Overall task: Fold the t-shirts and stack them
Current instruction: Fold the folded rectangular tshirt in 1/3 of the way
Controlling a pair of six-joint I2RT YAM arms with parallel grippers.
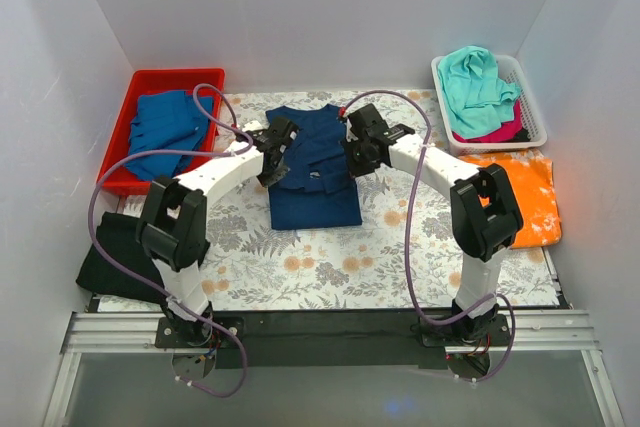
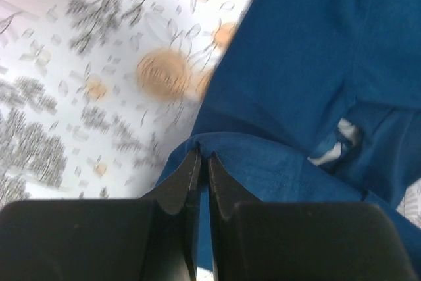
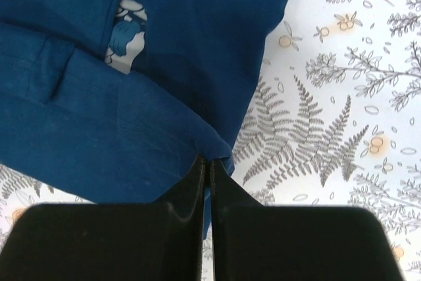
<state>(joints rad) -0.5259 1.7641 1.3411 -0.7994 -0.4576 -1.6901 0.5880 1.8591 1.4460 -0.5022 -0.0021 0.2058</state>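
Note:
A navy blue t-shirt (image 1: 314, 169) lies partly folded in the middle of the flowered table cover. My left gripper (image 1: 270, 169) is shut on its left edge; the left wrist view shows a pinch of navy cloth (image 2: 263, 162) at the left gripper (image 2: 202, 156) tips. My right gripper (image 1: 352, 159) is shut on the right edge, where the right gripper (image 3: 205, 160) pinches a fold of the shirt (image 3: 99, 129). A slice of the pale cartoon print (image 3: 125, 37) shows between the folds. Both grippers hold their edges lifted over the shirt's upper half.
A red bin (image 1: 135, 117) at back left holds a mid-blue shirt (image 1: 165, 132). A white basket (image 1: 535, 112) at back right holds teal (image 1: 478, 82) and pink (image 1: 500, 130) shirts. An orange shirt (image 1: 525, 197) lies at the right, a black one (image 1: 115, 262) at the near left.

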